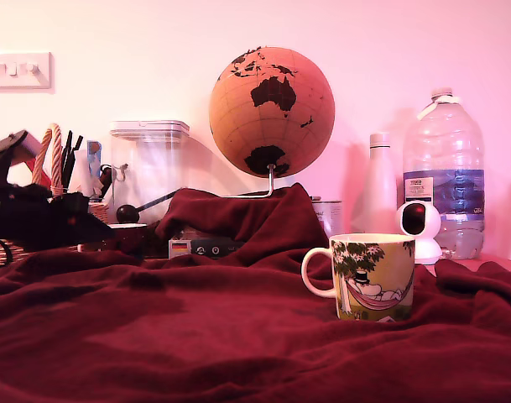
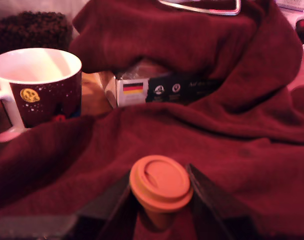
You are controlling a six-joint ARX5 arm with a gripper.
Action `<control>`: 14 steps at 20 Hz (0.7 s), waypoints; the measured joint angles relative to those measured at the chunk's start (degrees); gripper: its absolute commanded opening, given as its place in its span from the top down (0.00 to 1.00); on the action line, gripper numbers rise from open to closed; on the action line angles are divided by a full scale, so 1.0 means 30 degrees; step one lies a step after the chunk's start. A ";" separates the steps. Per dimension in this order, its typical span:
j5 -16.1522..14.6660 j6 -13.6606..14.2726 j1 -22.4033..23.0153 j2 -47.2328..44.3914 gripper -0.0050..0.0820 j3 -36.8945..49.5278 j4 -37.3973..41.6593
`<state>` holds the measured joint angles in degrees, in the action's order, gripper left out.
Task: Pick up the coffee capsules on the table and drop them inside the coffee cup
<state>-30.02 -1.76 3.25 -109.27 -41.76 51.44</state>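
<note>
We have the gripper point(image 2: 160, 200) closed on the orange capsule point(image 2: 160, 187), its two dark fingers point(image 2: 207, 195) pressing the tapered sides just under the rim, flat end toward the camera. We judge the capsule light, stiff and a little slick, so that narrow waist below the rim suits the grip. The coffee cup point(image 1: 371, 275) stands well apart from the capsule on the red blanket point(image 1: 196, 336).
</note>
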 measured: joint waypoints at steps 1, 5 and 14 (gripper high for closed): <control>0.0000 0.0036 0.0000 0.0364 0.72 0.0000 -0.0357; -0.0124 0.0168 0.0087 0.1566 0.71 0.0000 -0.1501; -0.0131 0.0168 0.1413 0.2980 0.72 0.0568 -0.2572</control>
<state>-30.41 -1.26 7.49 -100.33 -40.05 43.72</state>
